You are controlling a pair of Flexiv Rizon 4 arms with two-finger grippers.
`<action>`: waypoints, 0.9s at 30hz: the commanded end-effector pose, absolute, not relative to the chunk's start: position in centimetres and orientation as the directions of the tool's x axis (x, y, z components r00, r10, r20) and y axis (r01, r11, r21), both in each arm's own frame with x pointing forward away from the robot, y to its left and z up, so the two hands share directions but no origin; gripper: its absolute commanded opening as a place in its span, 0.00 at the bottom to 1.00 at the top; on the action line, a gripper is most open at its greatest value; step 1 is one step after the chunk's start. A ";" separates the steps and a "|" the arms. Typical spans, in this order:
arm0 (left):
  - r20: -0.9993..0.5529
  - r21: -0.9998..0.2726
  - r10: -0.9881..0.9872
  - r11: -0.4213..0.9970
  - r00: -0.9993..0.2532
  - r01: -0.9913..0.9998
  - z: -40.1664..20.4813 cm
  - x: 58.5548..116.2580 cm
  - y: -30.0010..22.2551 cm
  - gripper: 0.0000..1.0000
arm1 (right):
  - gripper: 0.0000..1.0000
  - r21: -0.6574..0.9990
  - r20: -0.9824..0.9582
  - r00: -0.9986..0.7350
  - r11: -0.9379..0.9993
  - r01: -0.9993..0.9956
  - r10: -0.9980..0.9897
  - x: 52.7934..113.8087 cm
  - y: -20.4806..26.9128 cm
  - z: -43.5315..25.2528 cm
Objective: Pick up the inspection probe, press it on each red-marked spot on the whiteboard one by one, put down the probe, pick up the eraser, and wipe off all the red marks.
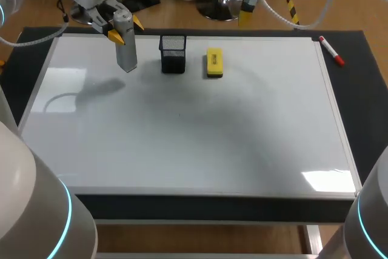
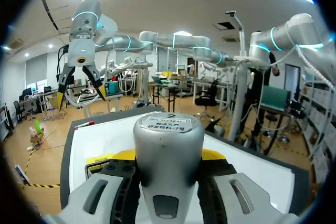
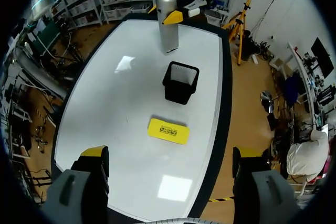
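At 11 o'clock on the whiteboard (image 1: 212, 144), the left gripper (image 1: 126, 30) pinches the grey probe (image 1: 127, 50) upright. The eraser (image 1: 214, 63) lies at 12 o'clock, just beside a mesh cup (image 1: 173, 54). The right gripper (image 3: 170, 153) stands spread.

A white label (image 2: 167, 125) on the top end of the inspection probe (image 2: 168, 156) carries a single digit above two lines of characters, too small to make out. The yellow eraser (image 1: 214, 63), near the whiteboard's (image 1: 182, 137) far edge, bears dark print, also illegible.
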State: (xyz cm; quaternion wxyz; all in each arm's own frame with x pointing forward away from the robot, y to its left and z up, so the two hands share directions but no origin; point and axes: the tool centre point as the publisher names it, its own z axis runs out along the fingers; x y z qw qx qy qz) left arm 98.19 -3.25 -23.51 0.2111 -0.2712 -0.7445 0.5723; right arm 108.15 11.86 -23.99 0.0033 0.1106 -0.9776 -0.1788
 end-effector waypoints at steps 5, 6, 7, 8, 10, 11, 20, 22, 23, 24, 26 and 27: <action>0.015 -0.967 0.660 0.200 -0.751 0.156 -23.6 99.0 -3.2 0.00 | 1.00 0.345 -0.029 -0.975 0.913 -0.216 -0.219 108.3 11.9 -23.9; 0.022 -0.967 0.645 0.207 -0.763 0.148 -23.5 98.8 -3.4 0.00 | 1.00 0.345 -0.029 -0.975 0.913 -0.216 -0.219 108.3 11.9 -23.9; 0.025 -0.968 0.637 0.209 -0.770 0.142 -23.5 98.7 -3.5 0.00 | 1.00 0.345 -0.029 -0.975 0.913 -0.216 -0.219 108.3 11.9 -23.9; 0.032 -0.965 0.623 0.222 -0.782 0.137 -23.5 98.5 -3.6 0.00 | 1.00 0.345 -0.029 -0.975 0.913 -0.216 -0.219 108.3 11.9 -23.9; 0.048 -0.965 0.584 0.237 -0.810 0.113 -23.4 98.4 -3.8 0.00 | 1.00 0.345 -0.029 -0.975 0.913 -0.216 -0.219 108.3 11.9 -23.9; 0.062 -0.965 0.555 0.245 -0.829 0.092 -23.2 98.5 -3.8 0.00 | 1.00 0.345 -0.029 -0.975 0.913 -0.216 -0.219 108.3 11.9 -23.9; 0.084 -0.955 0.381 0.294 -0.921 0.034 -20.6 99.3 -4.7 0.00 | 1.00 0.345 -0.029 -0.975 0.913 -0.216 -0.219 108.3 11.9 -23.9; 0.077 -0.956 0.351 0.292 -0.933 0.031 -19.8 99.6 -5.1 0.00 | 1.00 0.345 -0.029 -0.975 0.913 -0.216 -0.219 108.3 11.9 -23.9; 0.074 -0.957 0.332 0.289 -0.940 0.027 -19.4 99.6 -5.4 0.00 | 1.00 0.345 -0.029 -0.975 0.913 -0.216 -0.219 108.3 11.9 -23.9; 0.068 -0.959 0.325 0.283 -0.943 0.029 -19.0 99.7 -5.7 0.00 | 1.00 0.345 -0.029 -0.975 0.913 -0.216 -0.219 108.3 11.9 -23.9; 0.064 -0.954 0.285 0.299 -0.956 0.026 -18.5 100.0 -6.2 0.00 | 1.00 0.345 -0.029 -0.975 0.913 -0.216 -0.219 108.3 11.9 -23.9; 0.061 -0.953 0.274 0.301 -0.960 0.025 -18.3 100.0 -6.4 0.00 | 1.00 0.345 -0.029 -0.975 0.913 -0.216 -0.219 108.3 11.9 -23.9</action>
